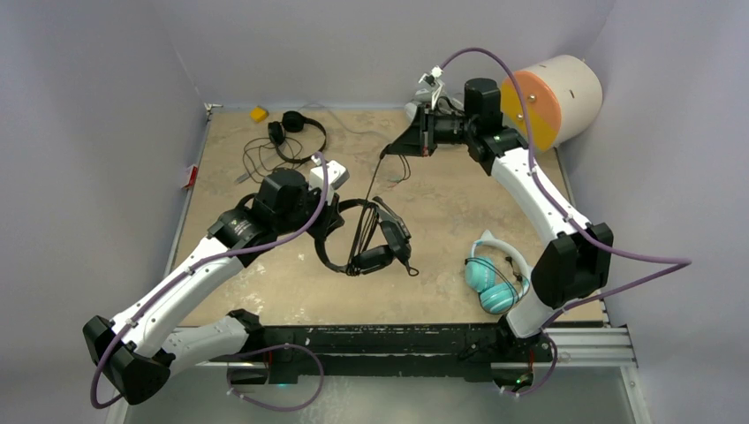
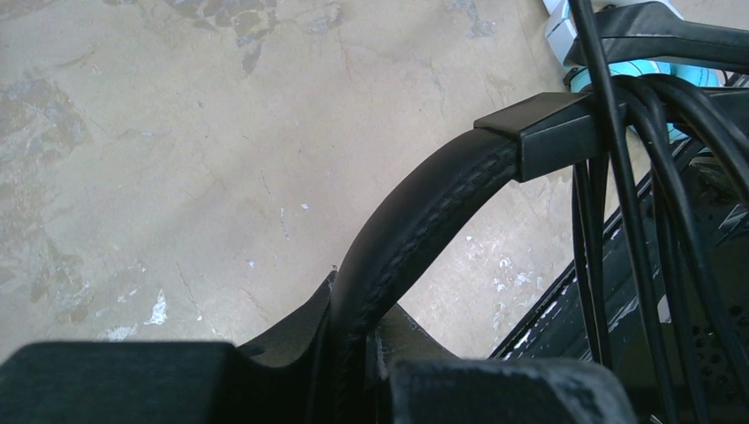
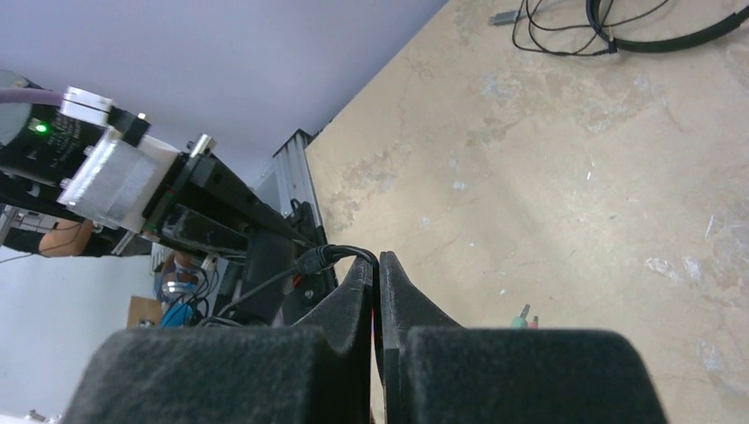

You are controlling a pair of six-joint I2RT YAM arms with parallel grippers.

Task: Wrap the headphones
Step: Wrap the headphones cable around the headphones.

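A black pair of headphones [image 1: 375,243] is held up over mid-table, its cord looped several times around the band. My left gripper [image 1: 329,221] is shut on its padded band [image 2: 424,212], which runs up between the jaws [image 2: 358,327]. The thin black cord [image 1: 372,201] rises taut from the band to my right gripper [image 1: 391,148], held high over the back of the table and shut on it. In the right wrist view the cord [image 3: 340,254] curls over the closed fingertips [image 3: 378,265]. A teal pair with a white band [image 1: 495,274] lies at the front right. Another black pair [image 1: 296,132] lies back left with its cord loose.
A white and orange cylinder [image 1: 552,97] sits at the back right corner. A small yellow object [image 1: 258,113] lies at the back left edge. Green and red plugs [image 3: 525,316] show below the right gripper. Grey walls close in the table on three sides.
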